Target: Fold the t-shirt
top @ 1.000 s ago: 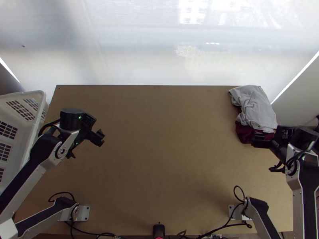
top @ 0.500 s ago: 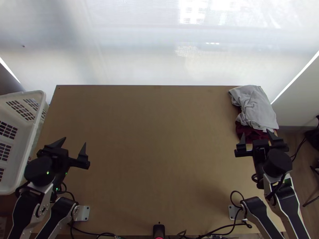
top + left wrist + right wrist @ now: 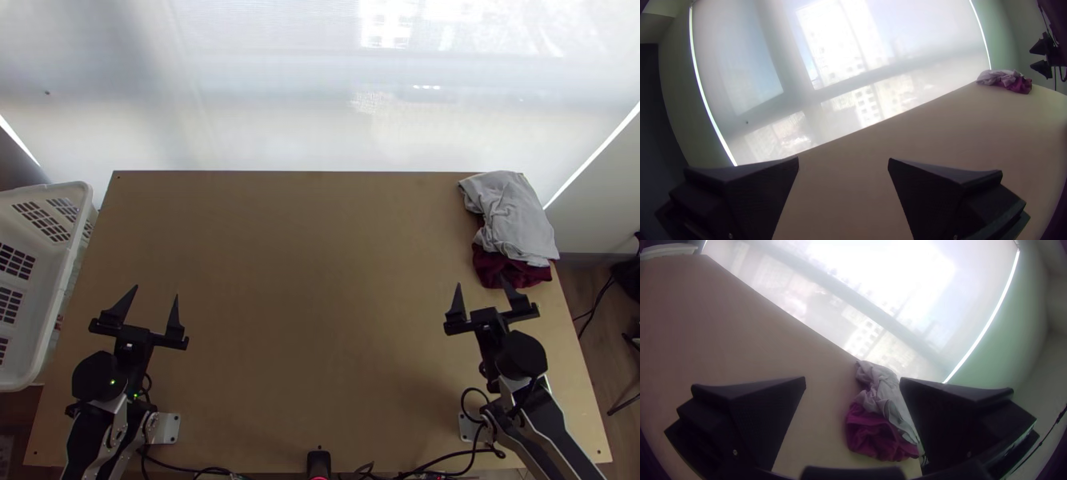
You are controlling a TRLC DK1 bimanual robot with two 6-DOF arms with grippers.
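My left gripper (image 3: pixel 155 301) stands open over the table's left side in the top view, nothing between its fingers. The right gripper (image 3: pixel 480 290) is also open and empty, over the right side, just nearer than the cloths. At the far right corner a light grey cloth (image 3: pixel 512 216) lies bunched, partly over a dark red cloth (image 3: pixel 512 270). In the left wrist view the left gripper (image 3: pixel 843 161) has its fingers wide apart. In the right wrist view the right gripper (image 3: pixel 852 379) is spread, with the grey cloth (image 3: pixel 884 391) and red cloth (image 3: pixel 878 433) beyond it.
A white plastic basket (image 3: pixel 58 296) stands at the table's left edge. The wooden table (image 3: pixel 320 280) stretches between the arms. Cables (image 3: pixel 448 458) and a small black device (image 3: pixel 318 464) are at the near edge. A translucent screen (image 3: pixel 320 96) rises behind the table.
Both arms have drawn back toward the near edge. The left gripper has turned to point away from its base. The right one has left the cloths' near end and moved left; the cloths look unmoved.
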